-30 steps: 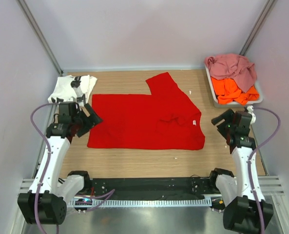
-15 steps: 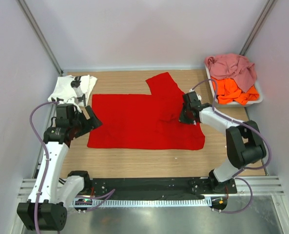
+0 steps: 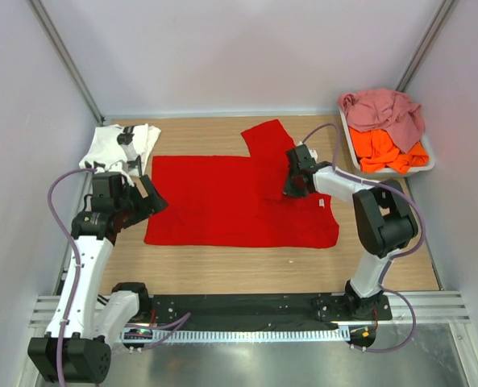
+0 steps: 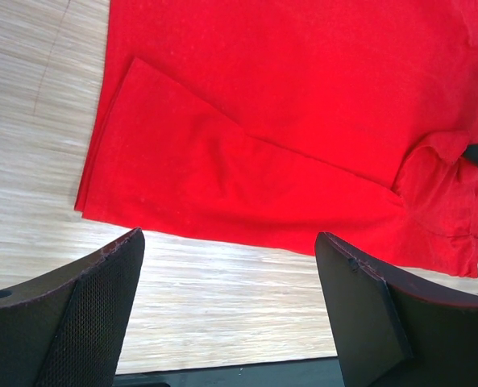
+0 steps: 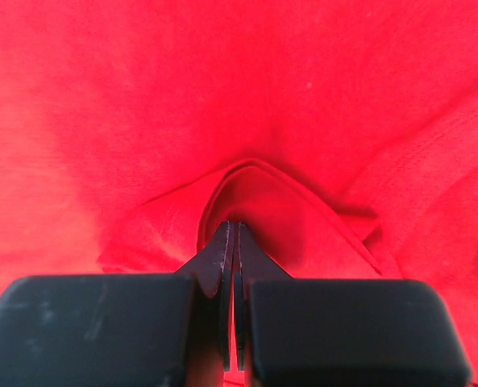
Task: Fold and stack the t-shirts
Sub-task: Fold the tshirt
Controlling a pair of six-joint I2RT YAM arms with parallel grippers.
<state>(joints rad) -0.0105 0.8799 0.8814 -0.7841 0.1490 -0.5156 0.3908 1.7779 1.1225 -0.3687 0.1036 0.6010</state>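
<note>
The red t-shirt (image 3: 222, 201) lies partly folded across the middle of the table (image 3: 222, 270). Its hem is toward the left edge, one sleeve points at the far edge, and the collar end is toward the right.

Your right gripper (image 3: 293, 181) sits on the shirt's right part, just below that sleeve. In the wrist view its jaws are pressed fully together, with a small ridge of red cloth puckered up at the tips (image 5: 233, 242). It looks like a thin pinch, so I'd take it as a shallow hold that may catch only the top layer.

- Lift slowly and watch whether the cloth rises with the fingers or slides out.
- If it holds, keep the lift low and carry the fold in one straight line, so the edge lands parallel to the shirt's side and not skewed.

Your left gripper (image 3: 146, 197) hangs above the shirt's left near corner with its jaws wide apart and nothing in them. Use it to pin or take that hem, so the whole shirt does not drag across the wood.

The white t-shirt (image 3: 118, 145) rests at the far left corner. The orange t-shirt (image 3: 388, 153) and pink t-shirt (image 3: 384, 109) are heaped in the tray (image 3: 347, 137) at the far right, well apart from the fold.
</note>
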